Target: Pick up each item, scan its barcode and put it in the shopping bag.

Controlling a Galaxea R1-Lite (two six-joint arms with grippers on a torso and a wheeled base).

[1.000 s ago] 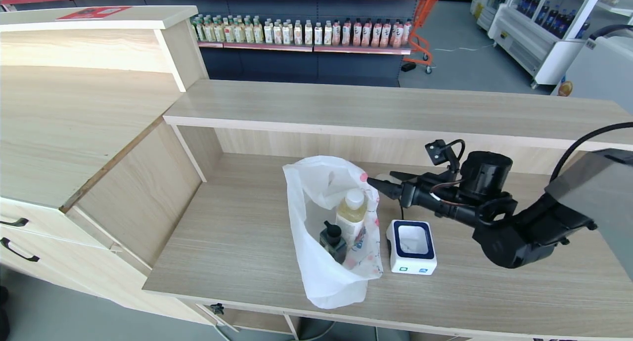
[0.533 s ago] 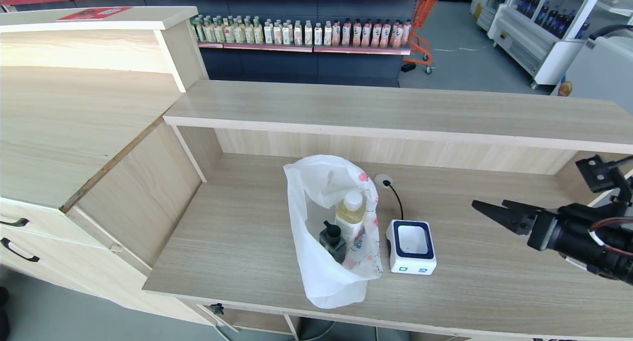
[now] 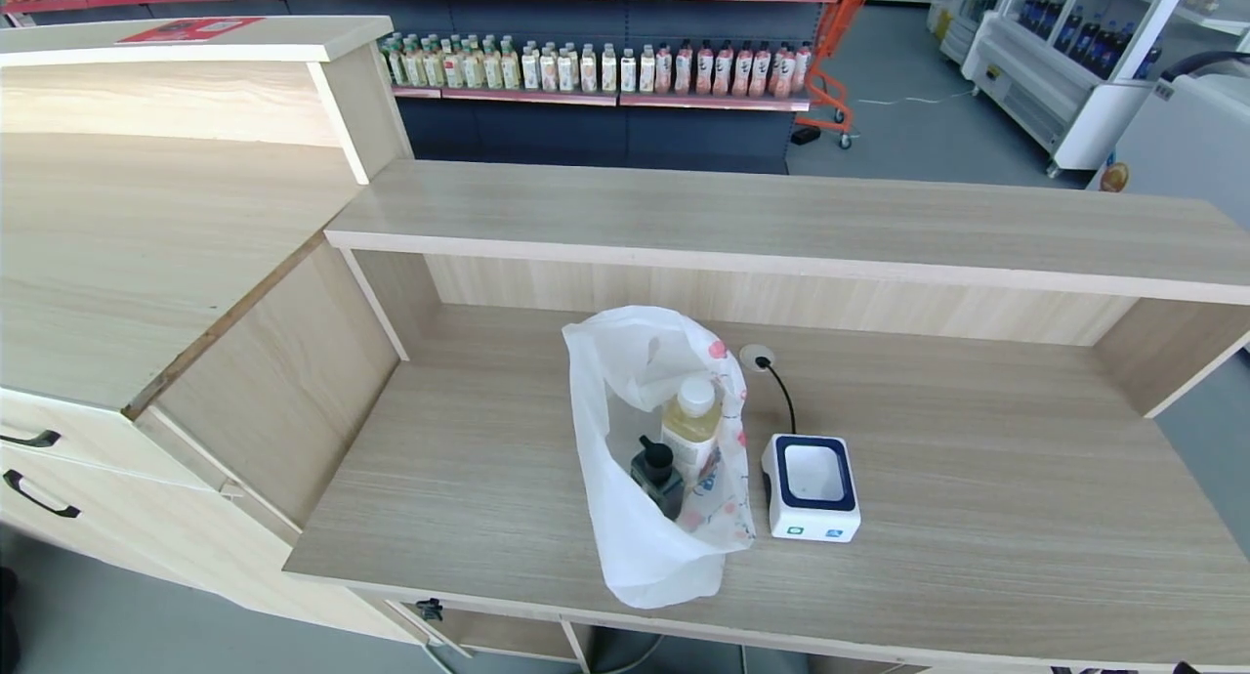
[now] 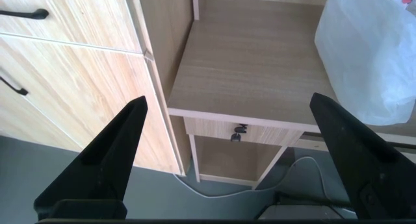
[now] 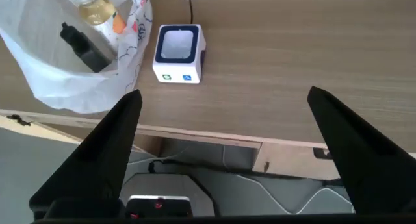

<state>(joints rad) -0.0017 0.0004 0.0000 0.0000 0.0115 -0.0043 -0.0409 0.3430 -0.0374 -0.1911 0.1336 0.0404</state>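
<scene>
**Right arm backed off the bag; both pincers idle**

- Right gripper (image 5: 224, 93): fingers spread wide, nothing between them. It hangs off the near edge of the counter (image 3: 977, 479).
- A second ago this arm reached over the counter, tips at the rim of the shopping bag (image 3: 649, 518). Half a second ago it was well off to the robot's right. It has since pulled back to the near edge.
- Ahead of the right gripper, a little to the robot's left: the scanner (image 3: 812, 486), its cable (image 3: 781, 391) running away behind. Farther left, just beside the scanner, is the bag.
- In the bag, both upright: a pale bottle (image 3: 693, 425) and a dark pump bottle (image 3: 656, 474).
- Left gripper (image 4: 229, 99): fingers also wide apart and empty, low before the counter's front edge, with the bag ahead and to its right.
- Judgement: the retreat reads as a finished drop. With two items bagged and no grip held, the task looks at or near its end.
</scene>
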